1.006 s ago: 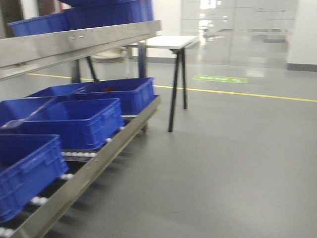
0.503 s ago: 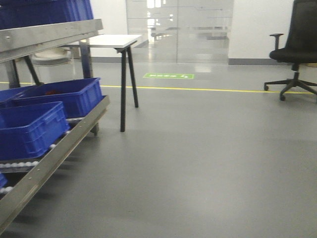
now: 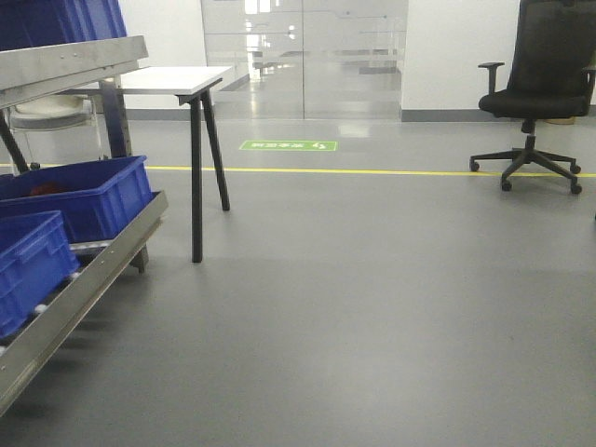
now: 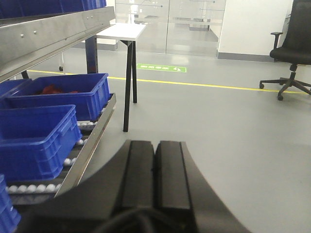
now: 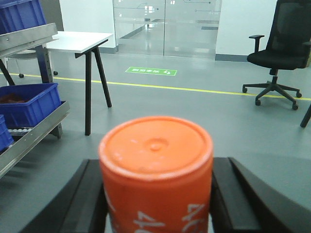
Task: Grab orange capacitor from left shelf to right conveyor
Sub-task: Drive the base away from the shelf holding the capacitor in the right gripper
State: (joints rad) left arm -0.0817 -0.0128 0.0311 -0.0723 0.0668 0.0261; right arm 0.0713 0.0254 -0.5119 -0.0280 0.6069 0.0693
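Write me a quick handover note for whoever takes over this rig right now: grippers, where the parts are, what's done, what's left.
Left gripper: shut, empty.
Right gripper: shut on the orange capacitor, end cap toward its wrist camera.
Left shelf with its blue bins sits at the left edge of the front view; the right conveyor is in no view.
Done: capacitor is off the shelf.
Left: find the conveyor, carry the capacitor over, set it on the belt, release.

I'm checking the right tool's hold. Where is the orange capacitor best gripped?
On its curved side wall, below the flat end, with fingers closing from opposite sides. The orange capacitor is a plain cylinder, and the right tool flanks it that way.
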